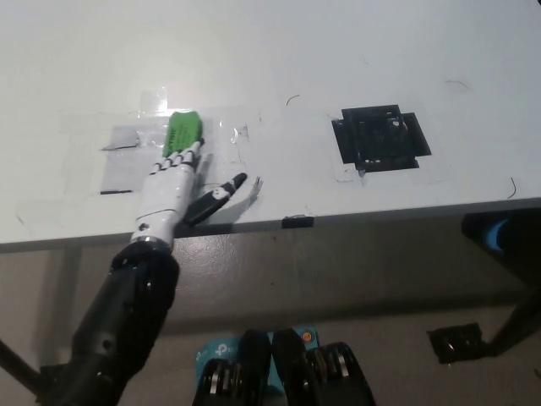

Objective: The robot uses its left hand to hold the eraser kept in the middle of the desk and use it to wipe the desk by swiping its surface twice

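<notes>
A green eraser (183,129) lies on the white desk (270,59), over a patch of clear tape at the left. My white left hand (172,184) rests on top of it, fingers laid flat over its near end and thumb sticking out to the right. The eraser's far half shows beyond the fingertips. The hand presses down on the eraser rather than wrapping around it. My right hand is out of view.
A black taped square (379,138) sits on the desk to the right. Clear shiny tape (127,156) covers the desk's left part. The desk's front edge (338,218) runs across the middle of the picture, with floor and black stands below.
</notes>
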